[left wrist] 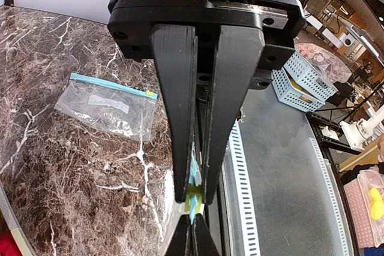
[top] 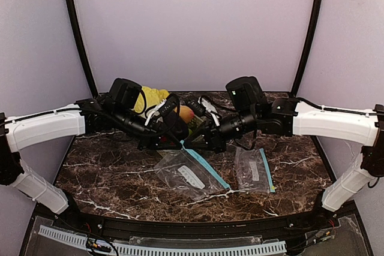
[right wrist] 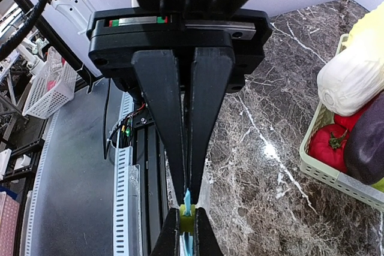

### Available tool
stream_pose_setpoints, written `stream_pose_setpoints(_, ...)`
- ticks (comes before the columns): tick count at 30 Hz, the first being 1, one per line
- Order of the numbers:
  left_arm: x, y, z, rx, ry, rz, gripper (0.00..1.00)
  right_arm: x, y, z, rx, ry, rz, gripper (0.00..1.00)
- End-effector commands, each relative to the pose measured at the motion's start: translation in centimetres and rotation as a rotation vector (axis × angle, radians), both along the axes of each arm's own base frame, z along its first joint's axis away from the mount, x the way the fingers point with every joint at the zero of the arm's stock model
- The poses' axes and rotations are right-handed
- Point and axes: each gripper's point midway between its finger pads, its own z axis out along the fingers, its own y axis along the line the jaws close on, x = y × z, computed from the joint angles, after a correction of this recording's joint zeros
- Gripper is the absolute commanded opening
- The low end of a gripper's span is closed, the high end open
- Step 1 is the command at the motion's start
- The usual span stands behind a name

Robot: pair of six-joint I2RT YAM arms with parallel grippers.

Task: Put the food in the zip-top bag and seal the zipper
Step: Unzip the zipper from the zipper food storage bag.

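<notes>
A clear zip-top bag (top: 191, 175) with a blue zipper hangs from my grippers above the marble table (top: 120, 166). The far end of its zipper rises to where both grippers meet. My left gripper (left wrist: 193, 199) (top: 179, 137) is shut on the blue zipper strip beside the yellow slider (left wrist: 193, 199). My right gripper (right wrist: 187, 199) (top: 207, 139) is shut on the same strip, tip to tip with the left one. The food sits in a pale green basket (right wrist: 336, 175) behind the arms: an orange-yellow peach (top: 186, 114) and a dark purple eggplant (right wrist: 366, 142). The green fruit is hidden.
A second, flat zip-top bag (top: 255, 169) (left wrist: 108, 107) lies right of the first. The basket also holds a pale cabbage (right wrist: 354, 76) (top: 150, 97) and a red tomato (right wrist: 327, 145). A slotted cable rail (top: 162, 247) runs along the near table edge.
</notes>
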Motion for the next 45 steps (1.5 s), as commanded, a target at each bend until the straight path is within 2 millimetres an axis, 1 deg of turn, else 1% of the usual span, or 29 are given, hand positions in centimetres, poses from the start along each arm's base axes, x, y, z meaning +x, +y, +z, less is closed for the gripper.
stream_pose_setpoints(1, 0.1, 0.6, 1.7, -0.015, -0.083, 0.022, 0.01, -0.1, -0.4, -1.0, -0.02, 0.019, -0.005, 0.0)
stream_pose_setpoints(12, 0.9, 1.1, 1.8, -0.002, -0.122, 0.065, 0.01, -0.2, -0.9, -1.3, -0.029, 0.022, -0.018, 0.0)
stream_pose_setpoints(23, 3.1, 2.2, 2.0, 0.019, -0.163, 0.162, 0.01, -0.2, -1.0, -1.3, -0.03, 0.021, -0.022, 0.0)
stream_pose_setpoints(32, 4.1, 3.0, 2.7, 0.012, -0.194, 0.215, 0.01, -0.2, -1.1, -1.5, -0.036, 0.025, -0.026, 0.0)
stream_pose_setpoints(37, 4.6, 3.3, 2.8, 0.018, -0.205, 0.243, 0.01, -0.2, -1.1, -1.7, -0.039, 0.027, -0.027, 0.0)
stream_pose_setpoints(45, 6.1, 4.2, 2.9, 0.038, -0.234, 0.323, 0.01, -0.1, -1.1, -1.9, -0.044, 0.027, -0.032, 0.0)
